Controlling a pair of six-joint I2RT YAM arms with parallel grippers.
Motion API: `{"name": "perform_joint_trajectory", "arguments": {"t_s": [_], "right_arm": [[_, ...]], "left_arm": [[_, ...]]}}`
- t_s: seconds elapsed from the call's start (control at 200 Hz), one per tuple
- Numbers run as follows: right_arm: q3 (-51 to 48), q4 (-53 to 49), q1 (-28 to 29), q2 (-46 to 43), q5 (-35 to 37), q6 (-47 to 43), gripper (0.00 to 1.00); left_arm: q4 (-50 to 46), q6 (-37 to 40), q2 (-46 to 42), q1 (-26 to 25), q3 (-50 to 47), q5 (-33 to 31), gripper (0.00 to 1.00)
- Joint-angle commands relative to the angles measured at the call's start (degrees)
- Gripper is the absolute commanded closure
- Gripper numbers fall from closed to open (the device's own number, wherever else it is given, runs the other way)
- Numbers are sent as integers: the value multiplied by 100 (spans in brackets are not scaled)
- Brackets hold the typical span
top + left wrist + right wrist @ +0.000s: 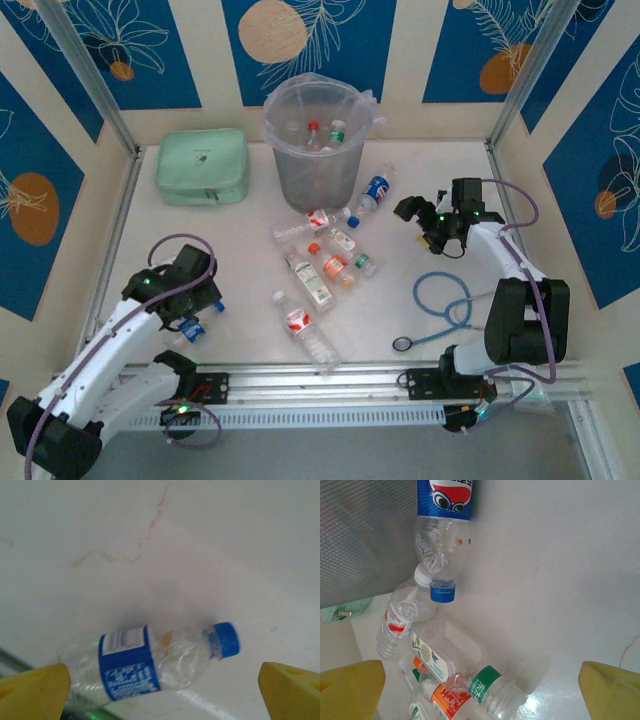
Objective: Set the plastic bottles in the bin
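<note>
Roughly seven plastic bottles [308, 278] lie on the surface [240, 290], most clustered just in front of the one bin [312, 165], which holds at least two more. The left claw [162, 692], spread wide, straddles a blue-capped bottle [150, 665]; whether it touches is unclear. The right claw [481, 692], also wide open, holds nothing.

I count about seven plastic bottles [305, 330] lying on the table [250, 300] and at least two more inside the one bin [315, 170], plus one mint-green zip case [200, 165] and one blue stethoscope [402, 343].
</note>
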Motion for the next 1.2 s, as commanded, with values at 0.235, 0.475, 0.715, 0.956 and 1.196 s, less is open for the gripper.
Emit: {"name": "perform_joint_trajectory", "arguments": {"t_s": [0.235,0.475,0.715,0.956,1.196], "right_arm": [[-212,143,-229,-2,-194,-75,0],[-196,171,-274,45,-179,-61,0],[-188,200,-301,122,-216,-48,0],[-223,224,-328,109,-229,-37,0],[-249,232,-363,139,-275,-58,0]], "left_arm": [[-1163,-332,292,-58,101,713,2],[-1214,-278,521,-427,82,1100,1],[-416,102,970,-483,-438,1107,1],[328,119,1464,-473,-628,927,1],[711,534,2016,-430,-378,402,0]]}}
